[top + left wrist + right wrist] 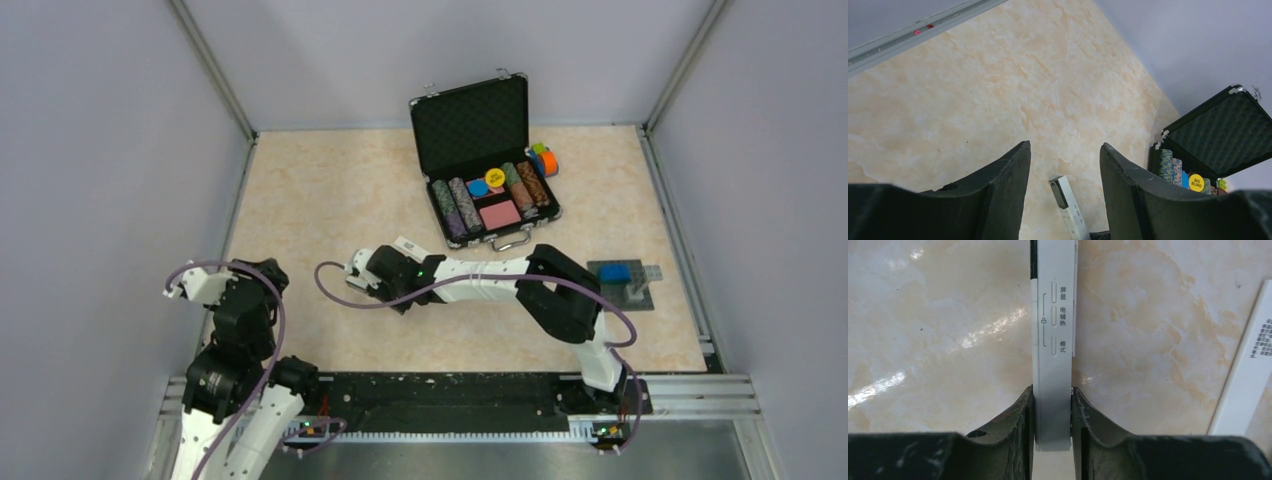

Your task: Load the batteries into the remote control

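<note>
The remote control is a slim white bar with three small buttons, and my right gripper is shut on its near end, one finger on each long edge. Over the table its far end with a dark patch shows between my left fingers, well beyond them. From above, a short white end sticks out beside the black wrist of my right gripper. My left gripper is open and holds nothing; it hangs near the left wall. The batteries are out of view.
A second flat white strip with printed text lies on the table right of the held bar. An open black case of poker chips stands at the back, with coloured pieces just to its right. A grey baseplate with a blue brick sits at the right.
</note>
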`<state>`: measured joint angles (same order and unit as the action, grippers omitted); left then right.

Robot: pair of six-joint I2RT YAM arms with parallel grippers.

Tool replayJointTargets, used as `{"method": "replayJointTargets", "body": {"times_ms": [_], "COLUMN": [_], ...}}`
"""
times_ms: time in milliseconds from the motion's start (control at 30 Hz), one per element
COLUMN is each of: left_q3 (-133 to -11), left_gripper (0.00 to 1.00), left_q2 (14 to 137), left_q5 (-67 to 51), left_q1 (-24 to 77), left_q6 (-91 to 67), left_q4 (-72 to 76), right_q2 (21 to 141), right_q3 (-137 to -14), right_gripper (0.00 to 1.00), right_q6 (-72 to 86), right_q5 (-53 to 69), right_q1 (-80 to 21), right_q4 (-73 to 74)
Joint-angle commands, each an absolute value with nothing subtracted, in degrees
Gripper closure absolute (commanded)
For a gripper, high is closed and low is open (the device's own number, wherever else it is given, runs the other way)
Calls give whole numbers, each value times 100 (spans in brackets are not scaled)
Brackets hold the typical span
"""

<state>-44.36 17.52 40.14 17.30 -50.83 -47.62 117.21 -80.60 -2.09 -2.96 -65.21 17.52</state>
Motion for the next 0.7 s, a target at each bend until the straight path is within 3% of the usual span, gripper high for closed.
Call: {"method": "replayJointTargets", "body": {"times_ms": [0,433,667], "left_q3": [-4609,-4857,-5161], "left_gripper": [42,42,42], "left_q2": [1632,2002,2214], "left_q5": [4022,3580,3499], "left_q1": [1727,1731,1731], "left_q6": [-4912,-4629,-4267], "left_q4": [-4771,-4737,-4538], "right_q2": [11800,11741,11806], "right_q3": [-8369,-7798,-7262], "right_gripper": [81,90,87], "right_q6": [-416,-2135,-2522], "right_q5": [-1051,-4015,-4325], "right_q1": [-6623,-6811,-6844], "right_q4": [2010,1422,878]}}
